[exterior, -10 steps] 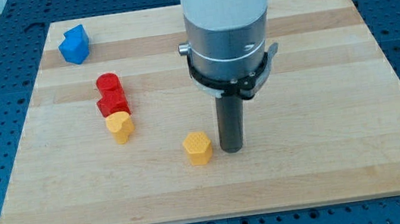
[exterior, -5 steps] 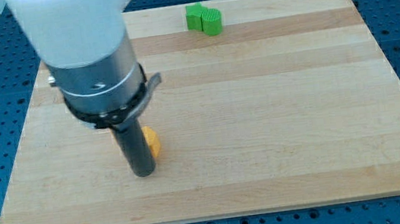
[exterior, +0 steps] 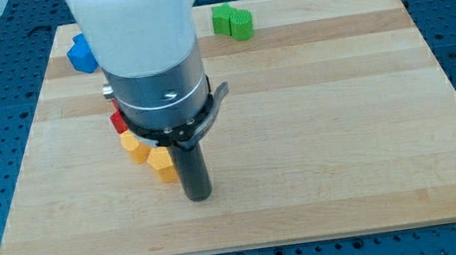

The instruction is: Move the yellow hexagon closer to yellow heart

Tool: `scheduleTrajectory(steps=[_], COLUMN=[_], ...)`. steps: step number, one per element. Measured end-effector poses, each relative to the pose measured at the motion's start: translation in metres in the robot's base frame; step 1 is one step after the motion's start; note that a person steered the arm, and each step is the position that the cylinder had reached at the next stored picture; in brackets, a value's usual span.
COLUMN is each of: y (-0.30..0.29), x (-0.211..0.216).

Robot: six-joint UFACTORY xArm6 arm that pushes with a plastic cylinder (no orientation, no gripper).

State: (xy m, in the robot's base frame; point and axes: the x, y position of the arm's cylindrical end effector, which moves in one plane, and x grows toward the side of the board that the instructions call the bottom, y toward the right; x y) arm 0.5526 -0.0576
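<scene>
The yellow hexagon (exterior: 162, 164) sits left of centre on the wooden board (exterior: 342, 131). The yellow heart (exterior: 132, 145) lies just up and to its left, touching it or nearly so. My tip (exterior: 198, 196) rests on the board just right of and below the hexagon, close beside it. The arm's body hides part of both yellow blocks.
A red block (exterior: 116, 121) peeks out from behind the arm just above the heart. A blue block (exterior: 80, 56) sits near the top-left corner, partly hidden. A green block (exterior: 232, 21) lies at the top centre.
The arm swung left across the board with the hexagon, then came back a little to the right. The hexagon now lies next to the heart, and the tip stands at its lower right.
</scene>
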Motion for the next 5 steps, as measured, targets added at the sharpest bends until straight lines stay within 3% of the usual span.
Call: scheduleTrajectory(steps=[5], y=[-0.023], x=[-0.016])
